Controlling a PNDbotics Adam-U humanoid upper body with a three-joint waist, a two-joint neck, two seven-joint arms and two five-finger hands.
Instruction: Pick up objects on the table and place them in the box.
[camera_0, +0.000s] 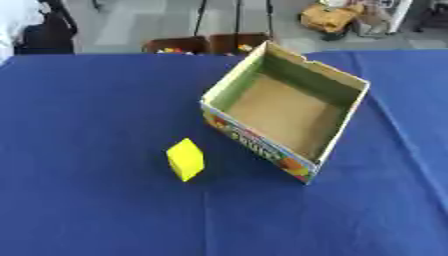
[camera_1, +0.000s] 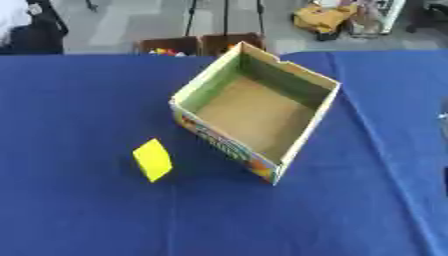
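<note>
A big blue cloth covers the tabletop (camera_0: 96, 115). On it sits an open cardboard box (camera_0: 289, 107). The box is turned a bit, so one corner points toward the robot. Its inside has a brown bottom and green walls, and I see nothing in it. The outside wall that faces the robot has bright pictures and letters in red, yellow, orange and blue.

A small yellow block (camera_0: 185, 159) lies on the cloth near the box, to the left of the box's painted wall and a little closer to the robot. It does not touch the box; a strip of blue cloth shows between them. The block looks tilted, with one narrow end pointing down toward the robot.

No robot hand shows in the left eye view. In the right eye view there is only a small dark blur at the right edge, well to the right of the box, and I cannot tell what it is. So the state of the fingers on either hand cannot be told from here.

Behind the box, past the far edge of the tabletop, stand two brown crates (camera_0: 210, 44) with little colored things inside. Farther back and to the right of them, a yellow-orange bundle (camera_0: 331, 17) lies on the gray floor.
</note>
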